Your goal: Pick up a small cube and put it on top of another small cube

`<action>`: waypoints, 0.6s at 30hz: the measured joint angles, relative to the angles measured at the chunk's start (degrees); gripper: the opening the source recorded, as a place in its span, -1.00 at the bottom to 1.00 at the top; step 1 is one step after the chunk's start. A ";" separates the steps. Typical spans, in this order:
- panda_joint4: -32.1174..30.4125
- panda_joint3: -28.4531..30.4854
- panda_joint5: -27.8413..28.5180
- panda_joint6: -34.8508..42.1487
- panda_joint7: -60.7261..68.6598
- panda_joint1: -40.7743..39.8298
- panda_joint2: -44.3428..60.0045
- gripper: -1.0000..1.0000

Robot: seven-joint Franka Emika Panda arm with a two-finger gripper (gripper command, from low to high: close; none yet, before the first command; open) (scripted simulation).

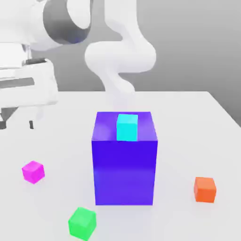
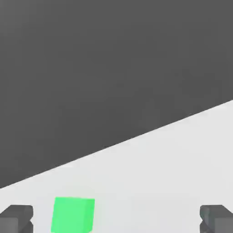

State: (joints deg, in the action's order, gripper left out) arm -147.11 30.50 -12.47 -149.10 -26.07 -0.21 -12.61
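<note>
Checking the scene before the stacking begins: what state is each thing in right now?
magenta cube: on the table, free, nothing on it.
green cube: on the table, top bare.
cyan cube: sitting on top of the blue block.
orange cube: on the table, apart from the rest.
gripper: jaws wide open, holding nothing.

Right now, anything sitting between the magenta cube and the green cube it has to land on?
Nothing visible. The magenta cube and green cube lie apart on bare table; the blue block stands off toward the exterior view's right, outside that path.
</note>
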 joint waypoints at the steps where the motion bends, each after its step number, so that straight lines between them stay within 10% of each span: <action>1: -0.48 0.60 -0.25 -0.56 0.48 0.01 1.10 0.00; 18: -9.07 5.81 -1.48 -10.69 6.76 -5.52 16.10 0.00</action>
State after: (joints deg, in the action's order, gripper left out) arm -156.19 36.31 -13.95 -159.80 -19.31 -5.73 3.48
